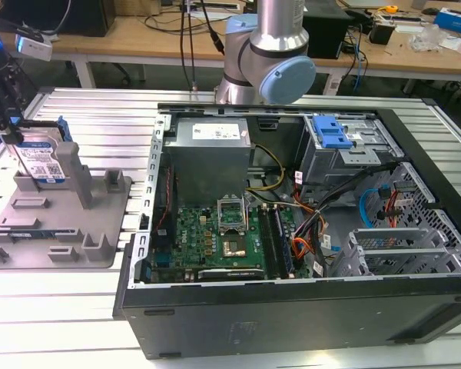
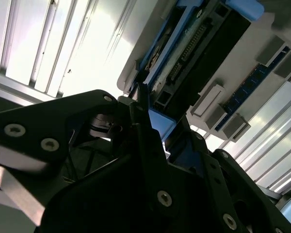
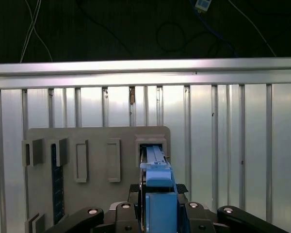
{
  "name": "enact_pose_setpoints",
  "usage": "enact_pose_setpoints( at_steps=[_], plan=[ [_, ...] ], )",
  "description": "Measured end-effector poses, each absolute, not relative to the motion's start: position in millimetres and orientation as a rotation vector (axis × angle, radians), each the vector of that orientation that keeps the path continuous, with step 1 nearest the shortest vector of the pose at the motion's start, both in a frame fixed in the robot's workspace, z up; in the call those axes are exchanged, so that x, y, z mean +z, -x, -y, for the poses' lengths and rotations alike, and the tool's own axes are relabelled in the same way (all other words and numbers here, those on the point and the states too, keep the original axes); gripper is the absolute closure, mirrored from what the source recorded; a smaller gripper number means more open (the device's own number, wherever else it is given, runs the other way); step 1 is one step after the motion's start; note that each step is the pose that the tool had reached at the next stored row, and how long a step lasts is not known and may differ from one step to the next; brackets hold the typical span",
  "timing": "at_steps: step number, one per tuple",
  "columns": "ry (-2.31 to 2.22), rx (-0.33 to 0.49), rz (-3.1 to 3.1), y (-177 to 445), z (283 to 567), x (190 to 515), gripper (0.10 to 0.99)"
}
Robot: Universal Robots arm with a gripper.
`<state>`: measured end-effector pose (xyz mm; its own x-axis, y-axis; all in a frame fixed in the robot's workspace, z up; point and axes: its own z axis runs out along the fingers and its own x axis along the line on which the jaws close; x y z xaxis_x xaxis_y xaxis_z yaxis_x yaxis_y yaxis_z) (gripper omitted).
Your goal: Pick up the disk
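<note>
You work on a big silver table (image 1: 100, 115) with long grooves. The biggest thing on it is the open computer case (image 1: 292, 323), in the middle of the exterior view. The arm (image 1: 280, 46) stands at about twelve o'clock from the case. The grey fixture (image 1: 100, 231) lies at about nine o'clock from the case, on the exterior view's left. The disk (image 1: 42, 160) stands on its edge in a slot of that fixture, near the fixture's ten o'clock corner. A tall grey post (image 1: 81, 173) is just beside it at three o'clock. The disk is not yet out of its slot. The gripper (image 3: 159, 191) reaches down over the disk from above. In the first wrist view its fingers (image 3: 136, 188) sit one on each side of the blue rail (image 3: 157, 170) and look pressed against it, so I judge the hand is clamped on the disk. To do this step well, hold tight and do not let go. Pull straight out of the slot and do not lean, because the slot walls hug the disk and the post is close. Go slowly, so the disk does not catch and drag the fixture along. The hold looks to be near one end of the disk, so watch that the other end does not swing.
</note>
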<state>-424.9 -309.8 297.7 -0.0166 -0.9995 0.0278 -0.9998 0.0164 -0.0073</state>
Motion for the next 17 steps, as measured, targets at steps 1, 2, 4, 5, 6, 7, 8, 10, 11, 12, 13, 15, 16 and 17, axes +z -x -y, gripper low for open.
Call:
enact_pose_setpoints(
  at_steps=[1, 2, 4, 5, 6, 7, 8, 10, 11, 12, 13, 15, 16, 17],
  plan=[
    [-2.193, 0.039, 2.229, 424.9, 309.9, 297.7, 0.718],
    [-2.193, 0.039, 2.229, 424.9, 309.9, 297.6, 0.718],
    [-2.193, 0.039, 2.229, 424.9, 310.0, 297.4, 0.718],
    [-2.193, 0.039, 2.229, 424.9, 310.0, 297.5, 0.718],
    [-2.193, 0.039, 2.229, 424.9, 310.0, 297.4, 0.718],
    [-2.193, 0.039, 2.229, 424.8, 310.1, 297.4, 0.718],
    [-2.193, 0.039, 2.229, 424.8, 310.1, 297.4, 0.718],
    [-2.193, 0.039, 2.229, 424.9, 310.1, 297.5, 0.718],
    [-2.193, 0.039, 2.229, 424.9, 310.1, 297.5, 0.718],
    [-2.193, 0.039, 2.229, 424.9, 310.1, 297.5, 0.718],
    [-2.193, 0.039, 2.229, 424.9, 310.1, 297.5, 0.718],
    [-2.193, 0.039, 2.229, 424.9, 310.3, 297.6, 0.718],
    [-2.193, 0.039, 2.229, 424.9, 310.3, 297.5, 0.718],
    [-2.193, 0.039, 2.229, 424.9, 310.4, 297.6, 0.718]
  ],
)
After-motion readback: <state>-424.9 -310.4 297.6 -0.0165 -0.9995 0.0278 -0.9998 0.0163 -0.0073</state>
